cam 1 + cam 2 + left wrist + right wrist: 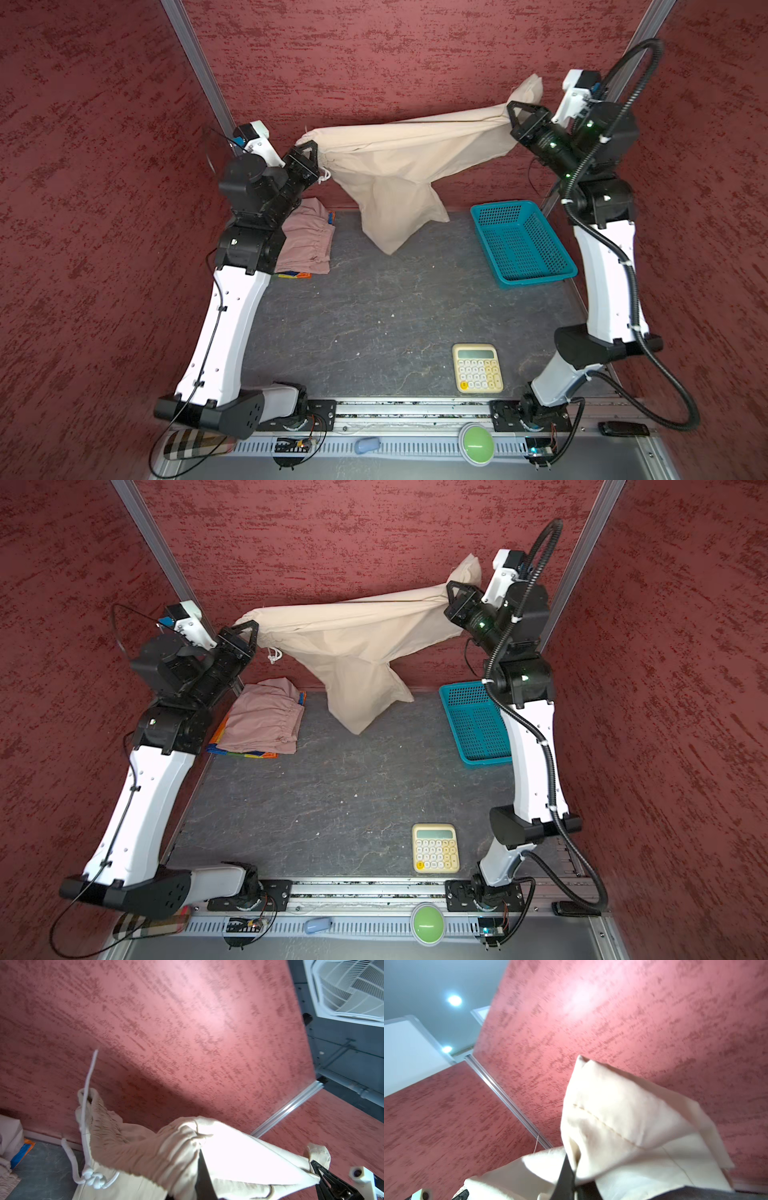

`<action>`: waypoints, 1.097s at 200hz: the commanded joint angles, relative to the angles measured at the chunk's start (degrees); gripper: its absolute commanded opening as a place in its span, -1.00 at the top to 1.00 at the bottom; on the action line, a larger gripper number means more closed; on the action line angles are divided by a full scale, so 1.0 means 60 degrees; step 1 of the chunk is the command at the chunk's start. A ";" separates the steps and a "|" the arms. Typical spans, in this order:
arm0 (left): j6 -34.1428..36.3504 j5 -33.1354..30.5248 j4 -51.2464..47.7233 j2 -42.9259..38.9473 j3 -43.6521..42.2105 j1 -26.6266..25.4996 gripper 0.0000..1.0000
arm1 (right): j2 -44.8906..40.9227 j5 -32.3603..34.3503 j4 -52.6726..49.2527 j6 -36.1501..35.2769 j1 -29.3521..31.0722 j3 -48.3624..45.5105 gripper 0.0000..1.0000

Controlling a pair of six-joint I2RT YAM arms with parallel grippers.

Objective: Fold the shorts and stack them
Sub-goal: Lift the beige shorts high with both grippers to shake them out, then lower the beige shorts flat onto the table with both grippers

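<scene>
The beige shorts hang stretched in the air in front of the back wall, with one leg drooping down to the table. My left gripper is shut on the gathered waist end, and the white drawstring dangles beside it. Higher up, my right gripper is shut on the hem end. The folded pink shorts lie at the back left on top of the rainbow shorts, of which only the edges show.
A teal perforated basket stands at the back right of the dark table. A cream calculator lies near the front edge. A green round button sits on the front rail. Red walls close three sides.
</scene>
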 commanded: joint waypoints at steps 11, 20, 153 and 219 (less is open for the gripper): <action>0.0925 -0.1425 -0.0489 -0.1449 0.0553 -0.0929 1.00 | -0.0527 -0.0404 -0.0755 -0.0524 -0.0565 0.0173 1.00; 0.0813 -0.1557 -0.0584 -0.1643 0.0652 -0.1102 1.00 | -0.0621 -0.0508 -0.0849 -0.0496 -0.0775 0.0400 1.00; -0.0435 0.0798 0.0205 0.2283 -0.2115 0.1251 1.00 | 0.5756 -0.1799 -0.1489 -0.0769 -0.1873 0.2436 1.00; -0.0082 0.1783 0.0896 0.6340 -0.1303 0.1644 1.00 | 0.7210 -0.1441 -0.1244 -0.1190 -0.1467 0.2525 1.00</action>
